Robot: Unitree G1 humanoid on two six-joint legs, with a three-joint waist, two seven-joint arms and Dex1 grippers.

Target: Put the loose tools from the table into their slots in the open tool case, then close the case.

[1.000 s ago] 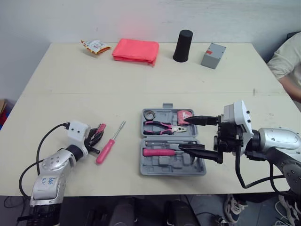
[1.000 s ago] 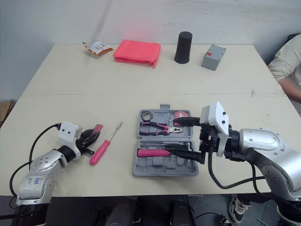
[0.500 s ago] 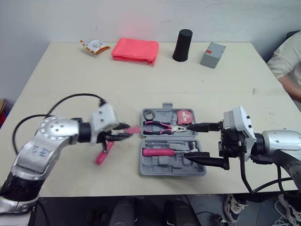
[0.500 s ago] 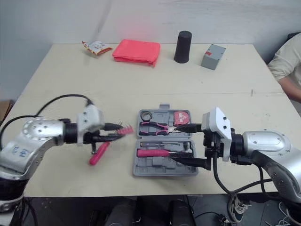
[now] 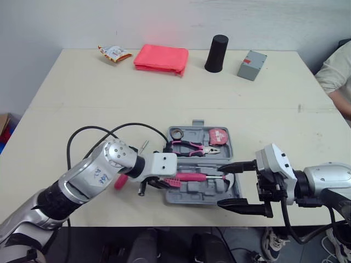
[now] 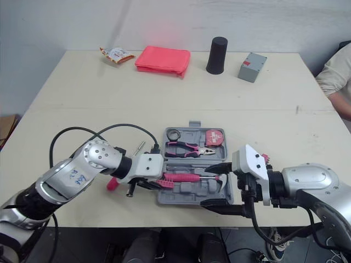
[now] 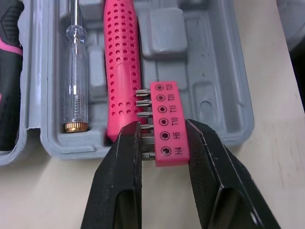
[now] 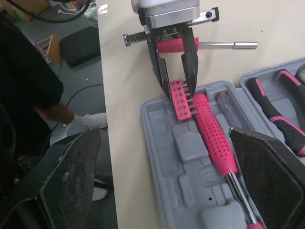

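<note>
Bit holder (image 7: 167,125) over tool case (image 7: 221,71) left end; loose screwdriver (image 8: 228,45) just left.

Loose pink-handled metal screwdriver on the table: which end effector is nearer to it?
Left. The left end effector, gripping a pink plastic bit holder, is just beside the screwdriver; the right end effector is across the grey plastic tool case from it.

Snack packet (image 5: 114,52), red cloth (image 5: 161,58), black cylinder (image 5: 216,53), grey box (image 5: 252,57)
</note>
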